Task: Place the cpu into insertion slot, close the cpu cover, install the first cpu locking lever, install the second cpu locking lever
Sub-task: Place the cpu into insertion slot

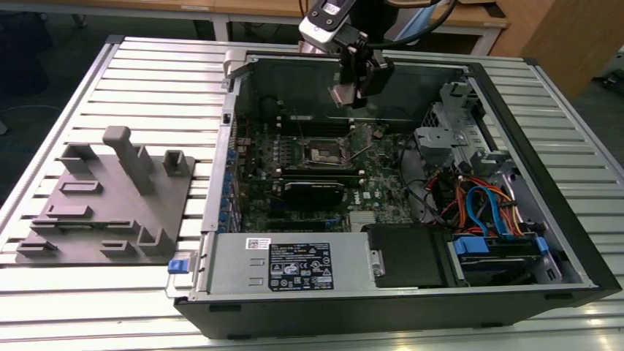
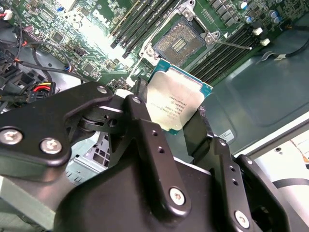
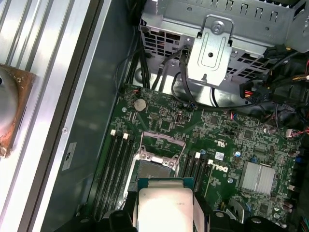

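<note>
My gripper (image 1: 349, 95) hangs above the open computer case, shut on the cpu (image 2: 176, 99), a small square chip with a silvery top. In both wrist views the chip sits between the black fingers (image 2: 140, 125), tilted over the motherboard. In the first wrist view the cpu (image 3: 165, 208) is just short of the insertion slot (image 3: 157, 166). The insertion slot (image 2: 181, 41) lies uncovered, its dark contact field showing, and nothing is in it. The cpu cover (image 2: 192, 13) stands swung up at the slot's edge. A thin lever wire (image 2: 231, 44) sticks out beside the slot.
Long black memory slots (image 2: 227, 50) flank the socket. A metal drive cage (image 3: 212, 53) and bundled cables (image 1: 478, 205) fill the case on the exterior view's right. A grey fixture block (image 1: 107, 197) stands on the slatted table at the exterior view's left.
</note>
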### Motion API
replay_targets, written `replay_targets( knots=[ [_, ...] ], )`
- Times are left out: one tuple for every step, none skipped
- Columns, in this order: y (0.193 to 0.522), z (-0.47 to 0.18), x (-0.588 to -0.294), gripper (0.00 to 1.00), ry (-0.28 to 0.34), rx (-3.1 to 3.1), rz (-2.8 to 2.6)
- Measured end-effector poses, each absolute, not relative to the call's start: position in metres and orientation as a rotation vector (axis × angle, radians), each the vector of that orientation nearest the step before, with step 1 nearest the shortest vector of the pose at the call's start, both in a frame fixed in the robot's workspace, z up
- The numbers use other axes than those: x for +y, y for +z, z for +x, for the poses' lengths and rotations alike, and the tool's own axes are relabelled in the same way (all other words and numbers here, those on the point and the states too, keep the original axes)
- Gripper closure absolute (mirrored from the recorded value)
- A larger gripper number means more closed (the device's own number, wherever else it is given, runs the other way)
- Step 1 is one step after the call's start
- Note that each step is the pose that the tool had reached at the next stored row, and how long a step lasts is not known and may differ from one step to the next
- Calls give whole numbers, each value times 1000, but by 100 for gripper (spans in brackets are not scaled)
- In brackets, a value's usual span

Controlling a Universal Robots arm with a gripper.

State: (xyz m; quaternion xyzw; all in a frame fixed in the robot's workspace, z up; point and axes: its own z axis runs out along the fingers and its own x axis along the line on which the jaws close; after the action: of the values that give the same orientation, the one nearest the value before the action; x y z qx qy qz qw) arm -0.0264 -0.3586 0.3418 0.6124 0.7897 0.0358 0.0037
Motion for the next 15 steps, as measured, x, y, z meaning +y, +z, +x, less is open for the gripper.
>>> replay_targets(
  knots=[
    [342,-26,-359,46,112,2475,1919],
    [342,-26,-359,46,112,2475,1919],
    [342,-26,-359,46,112,2475,1919],
    [342,-26,-359,46,112,2475,1919],
    [342,-26,-359,46,112,2475,1919],
    [342,-26,-359,46,112,2475,1919],
    [342,-26,-359,46,112,2475,1919],
    [342,-26,-359,46,112,2475,1919],
    [342,-26,-359,46,112,2475,1919],
    [342,-26,-359,46,112,2475,1919],
    [342,-26,-359,46,112,2475,1919],
    [341,-26,-359,46,112,2474,1920],
    [341,-26,-359,46,113,2471,1924],
    [341,-27,-358,46,113,2464,1933],
    [341,-27,-358,46,113,2455,1944]
  ],
)
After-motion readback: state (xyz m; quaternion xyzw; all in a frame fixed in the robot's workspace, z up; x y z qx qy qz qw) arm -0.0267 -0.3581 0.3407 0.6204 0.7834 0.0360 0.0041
